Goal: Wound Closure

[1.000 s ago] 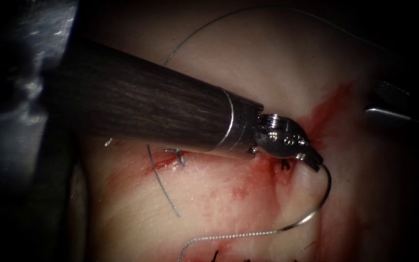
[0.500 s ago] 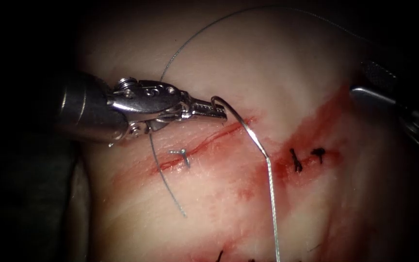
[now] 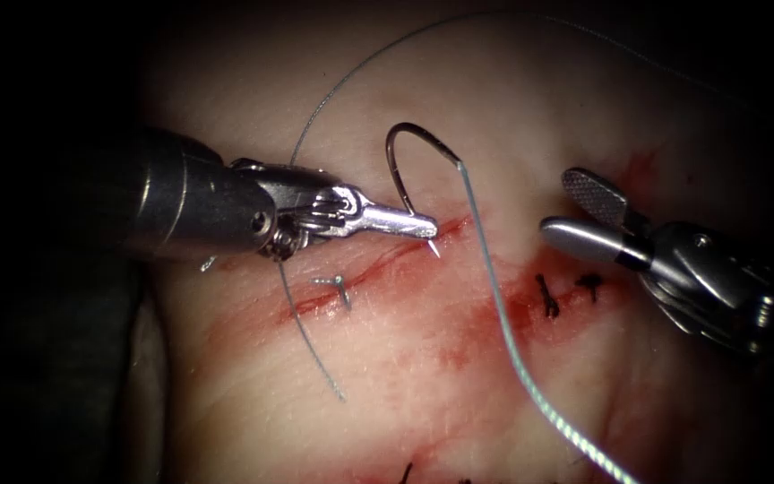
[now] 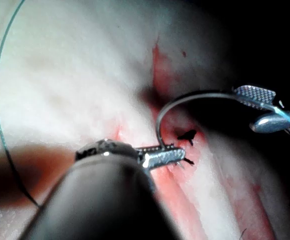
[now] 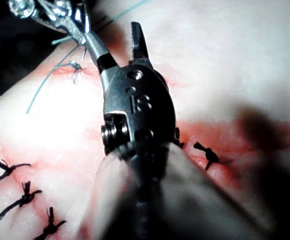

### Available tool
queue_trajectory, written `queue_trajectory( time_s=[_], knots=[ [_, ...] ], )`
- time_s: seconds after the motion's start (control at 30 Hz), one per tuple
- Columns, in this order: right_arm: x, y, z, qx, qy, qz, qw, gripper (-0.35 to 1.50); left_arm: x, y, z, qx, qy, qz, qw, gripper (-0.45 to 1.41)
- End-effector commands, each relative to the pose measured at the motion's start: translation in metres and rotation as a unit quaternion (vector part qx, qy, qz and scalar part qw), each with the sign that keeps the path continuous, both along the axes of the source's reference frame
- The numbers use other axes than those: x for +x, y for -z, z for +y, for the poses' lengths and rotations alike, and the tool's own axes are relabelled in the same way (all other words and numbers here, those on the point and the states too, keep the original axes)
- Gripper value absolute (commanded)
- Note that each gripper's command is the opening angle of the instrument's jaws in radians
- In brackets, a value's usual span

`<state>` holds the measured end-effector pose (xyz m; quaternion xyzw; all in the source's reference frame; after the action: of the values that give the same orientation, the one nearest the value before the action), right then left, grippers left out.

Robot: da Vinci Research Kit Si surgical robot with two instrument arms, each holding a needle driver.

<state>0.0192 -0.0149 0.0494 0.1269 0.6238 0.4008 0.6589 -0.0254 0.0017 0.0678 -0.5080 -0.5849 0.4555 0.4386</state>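
Here the left arm's polished steel end effector [image 3: 409, 224] is pressed together on the thin, dark curved steel needle [image 3: 405, 166], pinching it close to its sharp point, which juts just past the jaw tips right above the red line of the cut [image 3: 365, 269]. The needle's arc stands up free of the pale, glistening pork tissue [image 3: 459, 81], not in it, and curls over to its blunt tail, where the pale, twisted thread [image 3: 503, 323] joins and trails down across the tissue. The right arm's end effector [image 3: 575, 215] hangs spread on the right side of the cut, holding nothing; one jaw shows a cross-hatched gripping face, the other a smooth rounded back. Two short black knotted stitches [image 3: 566, 291] sit on a patch wet with red fluid [image 3: 485, 323] just beside it. A small grey stitch [image 3: 338, 289] crosses the cut below the left tool, and a fine dark strand [image 3: 306, 336] lies curved nearby.
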Motion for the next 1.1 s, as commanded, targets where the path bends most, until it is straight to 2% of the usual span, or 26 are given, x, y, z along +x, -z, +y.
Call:
queue_trajectory(
  time_s=[0.03,0.07,0.17,0.2,0.27,0.3,0.37,0.4,0.43,0.47,0.53,0.57,0.67,0.73,0.9,0.97,1.0,1.03,1.1],
  knots=[
    [0.0012,0.0,-0.0002,-0.008,0.024,0.032,0.999,0.22,-0.001,-0.0013,-0.0012,0.023,-0.038,-0.044,0.998,-0.45],
    [0.0012,0.0,-0.0002,-0.008,0.024,0.032,0.999,0.22,-0.001,-0.0013,-0.0012,0.023,-0.038,-0.044,0.998,-0.45],
    [0.0012,0.0003,0.0004,-0.025,0.058,0.075,0.995,0.09,-0.0016,-0.0025,-0.0034,0.071,-0.072,-0.102,0.99,-0.45],
    [0.0013,0.0004,0.0007,-0.053,0.078,0.084,0.992,0.07,-0.0017,-0.0026,-0.0039,0.099,-0.07,-0.112,0.986,-0.45],
    [0.0013,0.0004,0.0008,-0.072,0.089,0.085,0.99,0.07,-0.0019,-0.0025,-0.004,0.106,-0.064,-0.122,0.985,-0.45],
    [0.0015,0.0004,0.0009,-0.096,0.104,0.089,0.986,0.17,-0.0022,-0.0022,-0.004,0.131,-0.06,-0.129,0.981,-0.45],
    [0.0017,0.0004,0.0009,-0.126,0.1,0.08,0.984,0.31,-0.0024,-0.0019,-0.0039,0.149,-0.05,-0.13,0.979,-0.45],
    [0.0019,0.0004,0.0009,-0.139,0.098,0.073,0.983,0.44,-0.0025,-0.0018,-0.0039,0.156,-0.05,-0.13,0.978,-0.45],
    [0.0021,0.0004,0.0009,-0.16,0.096,0.059,0.981,0.68,-0.0026,-0.0017,-0.0039,0.161,-0.051,-0.13,0.977,-0.45],
    [0.0023,0.0004,0.0009,-0.17,0.097,0.049,0.979,0.79,-0.0027,-0.0015,-0.004,0.17,-0.053,-0.13,0.976,-0.45],
    [0.0027,0.0003,0.0006,-0.202,0.12,0.015,0.972,0.88,-0.0029,-0.001,-0.0048,0.203,-0.07,-0.128,0.968,-0.45],
    [0.0027,0.0003,0.0006,-0.202,0.12,0.015,0.972,0.88,-0.0029,-0.001,-0.0048,0.203,-0.07,-0.128,0.968,-0.45],
    [0.0032,0.0001,0.0003,-0.225,0.139,-0.012,0.964,0.81,-0.003,-0.0004,-0.0059,0.201,-0.125,-0.123,0.964,-0.45],
    [0.0038,-0.0001,0.0002,-0.234,0.139,-0.016,0.962,0.84,-0.0033,-0.0003,-0.0068,0.2,-0.139,-0.122,0.962,-0.45],
    [0.0053,0.0,-0.0004,-0.236,0.138,-0.017,0.962,0.73,-0.0037,-0.0006,-0.0085,0.195,-0.183,-0.116,0.957,-0.45],
    [0.0058,0.0001,-0.0005,-0.236,0.138,-0.017,0.962,0.66,-0.0039,-0.0008,-0.0087,0.194,-0.193,-0.114,0.955,-0.45],
    [0.006,0.0003,-0.0006,-0.236,0.139,-0.017,0.962,0.51,-0.0039,-0.0009,-0.0087,0.196,-0.194,-0.114,0.955,-0.45],
    [0.0061,0.0004,-0.0007,-0.236,0.139,-0.017,0.962,0.44,-0.0039,-0.001,-0.0088,0.198,-0.193,-0.114,0.954,-0.45],
    [0.0064,0.0005,-0.0008,-0.236,0.139,-0.017,0.962,0.44,-0.0039,-0.001,-0.0087,0.201,-0.191,-0.114,0.954,-0.45]
  ],
)
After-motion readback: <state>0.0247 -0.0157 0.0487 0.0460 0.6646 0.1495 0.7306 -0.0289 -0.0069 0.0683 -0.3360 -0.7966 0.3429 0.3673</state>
